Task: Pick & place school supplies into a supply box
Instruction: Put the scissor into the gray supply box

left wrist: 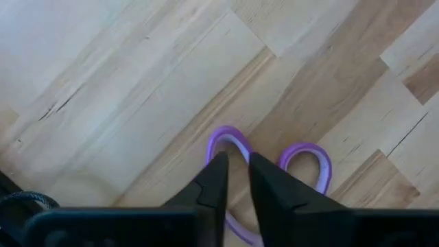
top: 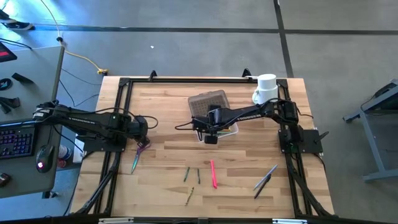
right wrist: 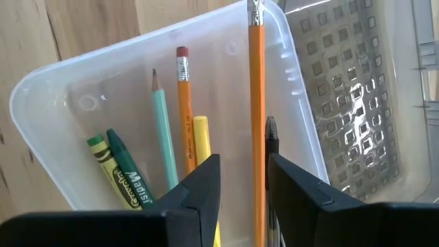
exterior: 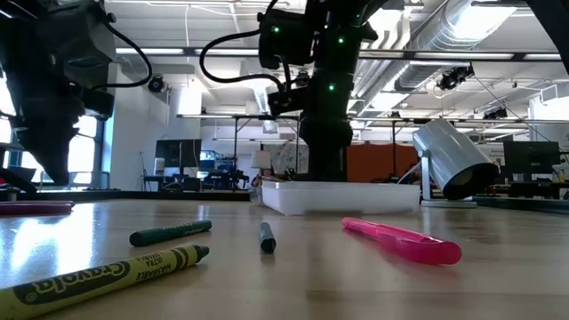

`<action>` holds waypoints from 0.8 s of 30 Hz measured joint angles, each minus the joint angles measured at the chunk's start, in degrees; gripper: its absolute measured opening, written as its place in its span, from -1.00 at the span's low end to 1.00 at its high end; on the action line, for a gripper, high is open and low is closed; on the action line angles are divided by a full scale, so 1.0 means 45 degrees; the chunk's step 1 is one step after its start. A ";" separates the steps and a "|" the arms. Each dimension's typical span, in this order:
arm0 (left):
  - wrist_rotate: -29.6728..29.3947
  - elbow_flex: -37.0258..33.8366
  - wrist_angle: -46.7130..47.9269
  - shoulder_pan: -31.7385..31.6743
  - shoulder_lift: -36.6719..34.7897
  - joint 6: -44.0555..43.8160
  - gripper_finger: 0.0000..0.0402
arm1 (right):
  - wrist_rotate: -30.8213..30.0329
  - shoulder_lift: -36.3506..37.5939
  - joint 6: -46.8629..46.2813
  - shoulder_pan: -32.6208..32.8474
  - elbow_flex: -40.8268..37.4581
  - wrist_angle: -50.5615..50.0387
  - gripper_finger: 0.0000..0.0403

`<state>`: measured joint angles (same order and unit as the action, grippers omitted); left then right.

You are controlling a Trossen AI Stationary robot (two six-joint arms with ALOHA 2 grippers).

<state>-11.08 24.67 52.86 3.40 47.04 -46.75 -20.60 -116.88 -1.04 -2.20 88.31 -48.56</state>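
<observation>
The box [top: 214, 118] is a small clear plastic case, open, near the middle of the table [top: 161, 186] toward the far side. Its grey lid [top: 210, 101] with a pattern of small squares lies flat behind it. The long axis of the box runs from left to right.

The right gripper [right wrist: 241, 185] hangs over the box. An orange pencil [right wrist: 256, 116] stands in the gap between its two fingers, the metal end pointing away from the wrist, along the box. The gap is moderate; whether the fingers press the pencil I cannot tell. Only the right wrist view shows the contents: a mint pencil [right wrist: 163, 130], a second orange pencil [right wrist: 184, 110], a yellow crayon [right wrist: 202, 140] and two green crayons [right wrist: 127, 175].

The left gripper [left wrist: 235, 180] is low at the left edge of the table, over purple scissors [left wrist: 274, 161]. Its fingers are narrow, with a small gap, around one handle ring; a firm grip is not visible. In the high view the blades [top: 135, 160] point to the near side.

On the near part of the table lie a pink pen [top: 214, 173], small green crayons [top: 186, 174] and a grey pen [top: 265, 177]. The low view reads "Crayola" on a yellow-green crayon [exterior: 107, 276]. A white mug [top: 265, 88] stands at the far right.
</observation>
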 joint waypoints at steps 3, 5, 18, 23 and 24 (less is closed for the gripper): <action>-0.0080 0.0000 0.0005 0.0000 0.0227 -0.0001 -0.31 | 0.0000 0.0000 0.0000 0.0000 0.0000 0.0000 -0.46; -0.0328 0.0000 0.0003 0.0000 0.0384 -0.0003 -0.20 | 0.0000 0.0000 0.0000 -0.0002 0.0000 -0.0002 -0.47; -0.0687 0.0000 0.0005 -0.0001 0.2919 -0.0966 -0.12 | 0.0603 0.0000 -0.0005 -0.0005 0.0000 0.0000 -0.46; -0.0683 0.0052 -0.0333 0.0000 0.4027 -0.1130 -0.23 | 0.0768 0.0000 0.0000 0.0000 0.0000 0.0000 -0.47; -0.0683 0.0049 -0.0484 0.0004 0.4192 -0.1099 -0.25 | 0.0772 0.0000 0.0000 -0.0005 0.0000 0.0000 -0.47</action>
<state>-14.15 24.89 50.68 3.42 65.90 -51.70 -17.12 -116.88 -1.04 -2.22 88.31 -48.56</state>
